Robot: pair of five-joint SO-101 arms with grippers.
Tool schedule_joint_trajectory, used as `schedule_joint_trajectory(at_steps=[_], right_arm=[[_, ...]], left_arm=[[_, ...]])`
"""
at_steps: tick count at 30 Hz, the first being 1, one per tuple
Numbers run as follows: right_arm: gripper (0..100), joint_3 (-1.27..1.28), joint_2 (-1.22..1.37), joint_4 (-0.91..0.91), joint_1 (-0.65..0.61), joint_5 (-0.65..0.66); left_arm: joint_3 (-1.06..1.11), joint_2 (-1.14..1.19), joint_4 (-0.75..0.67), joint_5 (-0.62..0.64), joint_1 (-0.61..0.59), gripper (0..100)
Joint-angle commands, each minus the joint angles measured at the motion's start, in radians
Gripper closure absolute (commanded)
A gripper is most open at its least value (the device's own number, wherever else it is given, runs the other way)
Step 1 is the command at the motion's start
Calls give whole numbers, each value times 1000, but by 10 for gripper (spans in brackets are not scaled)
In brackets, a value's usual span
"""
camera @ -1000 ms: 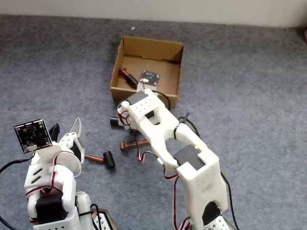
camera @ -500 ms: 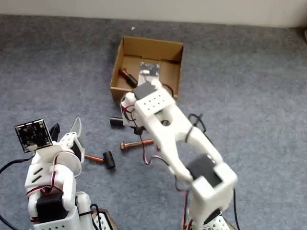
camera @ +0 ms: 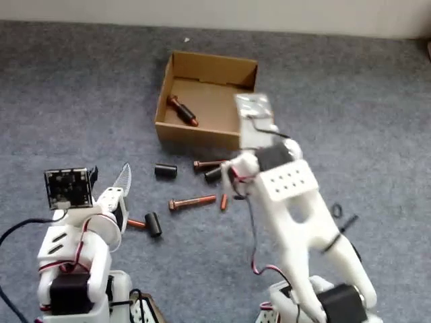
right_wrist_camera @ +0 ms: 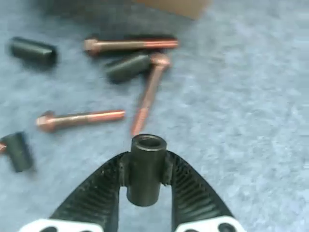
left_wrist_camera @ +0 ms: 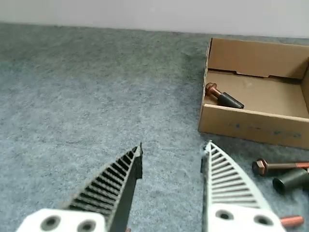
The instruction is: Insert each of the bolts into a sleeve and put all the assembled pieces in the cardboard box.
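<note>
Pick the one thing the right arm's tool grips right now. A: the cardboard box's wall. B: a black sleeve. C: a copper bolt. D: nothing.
B: the right wrist view shows the right tool clamped on both sides of a black sleeve, with the copper bolts lying loose beyond it.

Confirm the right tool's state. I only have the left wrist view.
Observer: Right tool is shut on a black sleeve.
Operator: Any bolt near it?
Observer: A bolt lies on the carpet just ahead of it, tip toward the tool.
Operator: Other sleeves I'm missing?
Observer: A second sleeve lies on the carpet before the cardboard box's front wall, on the left arm's side.
</note>
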Motion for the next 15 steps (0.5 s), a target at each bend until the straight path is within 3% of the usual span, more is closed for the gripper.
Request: schedule_joint_trajectory(at_steps=[1, 6, 10, 15], right_arm=[[994, 182, -105, -180, 102, 18], [994, 358, -136, -384, 199, 11], [994, 395, -136, -441, 242, -71], [994, 394, -136, -447, 263, -87]], left_arm=[[-217, 242, 81, -61, 58, 796], [-484, 631, 255, -95, 94, 793], [-648, 875, 399, -94, 93, 792], [-690, 1107, 474, 15, 93, 745]])
